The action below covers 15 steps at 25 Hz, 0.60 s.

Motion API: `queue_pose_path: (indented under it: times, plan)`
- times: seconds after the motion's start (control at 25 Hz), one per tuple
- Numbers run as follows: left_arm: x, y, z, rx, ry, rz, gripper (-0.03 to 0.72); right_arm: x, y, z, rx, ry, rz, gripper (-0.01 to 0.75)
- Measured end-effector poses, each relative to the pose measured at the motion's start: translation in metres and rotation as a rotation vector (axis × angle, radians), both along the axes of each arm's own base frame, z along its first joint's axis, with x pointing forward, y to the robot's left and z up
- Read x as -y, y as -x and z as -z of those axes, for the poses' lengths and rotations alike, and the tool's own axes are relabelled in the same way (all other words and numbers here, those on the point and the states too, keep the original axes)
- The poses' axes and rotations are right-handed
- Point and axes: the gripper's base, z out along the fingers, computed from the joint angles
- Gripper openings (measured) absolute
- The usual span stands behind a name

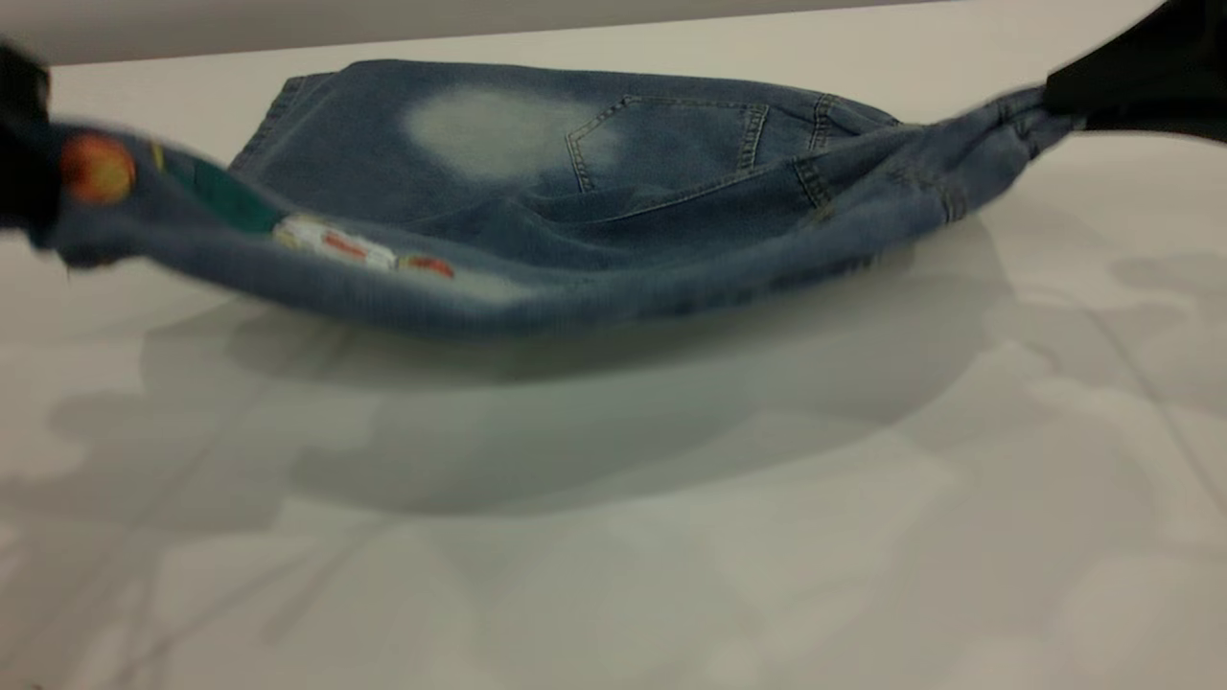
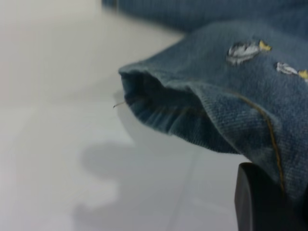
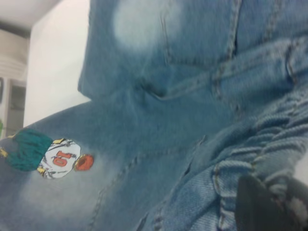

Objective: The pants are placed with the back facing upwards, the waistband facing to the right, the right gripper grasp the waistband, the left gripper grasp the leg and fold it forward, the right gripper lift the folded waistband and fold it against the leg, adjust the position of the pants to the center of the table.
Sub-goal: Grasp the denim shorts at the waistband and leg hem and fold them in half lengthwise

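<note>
My left gripper [image 1: 24, 158] shows in the exterior view only as a black, blurred mass with no screws or markings I can make out. In my left wrist view one of my fingers [image 2: 262, 204] is a matte black block with a rounded upper corner. My right gripper [image 1: 1136, 81] is a broad black wedge, plain and unmarked. In my right wrist view its fingertip [image 3: 262, 204] is dark grey-black and rounded.

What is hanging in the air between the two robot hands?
The blue jeans, stretched from the left gripper to the right gripper and sagging in the middle, seen in the exterior view.
</note>
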Motion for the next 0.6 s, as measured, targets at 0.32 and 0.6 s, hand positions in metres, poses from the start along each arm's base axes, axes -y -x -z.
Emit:
queue_pose_path:
  times: [0.32, 0.6]
  plan:
    - [0.004, -0.018, -0.019, 0.093, 0.014, 0.005, 0.096, 0.006, -0.029, -0.021, 0.034, 0.002, 0.010, 0.027]
    - [0.008, -0.039, -0.001, 0.074, 0.011, 0.005, 0.096, 0.011, -0.049, -0.019, 0.001, -0.002, 0.016, 0.027]
